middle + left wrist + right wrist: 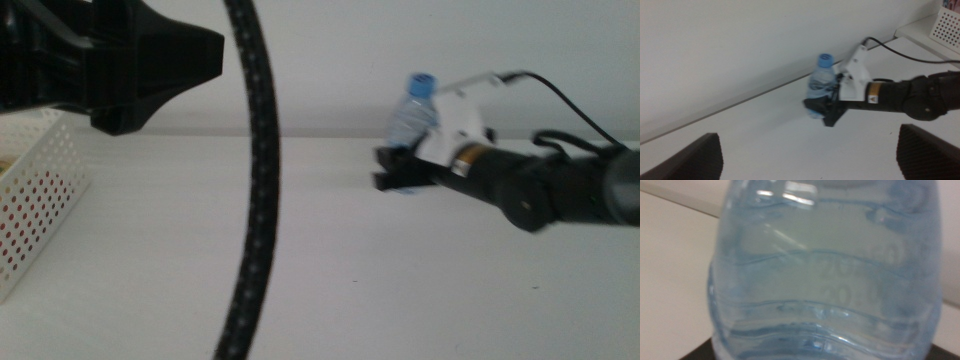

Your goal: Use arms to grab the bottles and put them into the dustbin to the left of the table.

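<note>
Blue-capped water bottle [412, 112], no legible label, stands between right gripper [398, 168] jaws.

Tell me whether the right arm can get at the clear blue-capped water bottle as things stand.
Probably yes: the right gripper is already at the clear blue-capped water bottle, its fingers on either side of the bottle's base, with nothing between.

One water bottle [412, 113], blue-capped and clear. One white perforated dustbin [35, 205]. Two arms, each with one end effector: left end effector [810, 155], right end effector [400, 168]. One white surface [400, 290].
</note>
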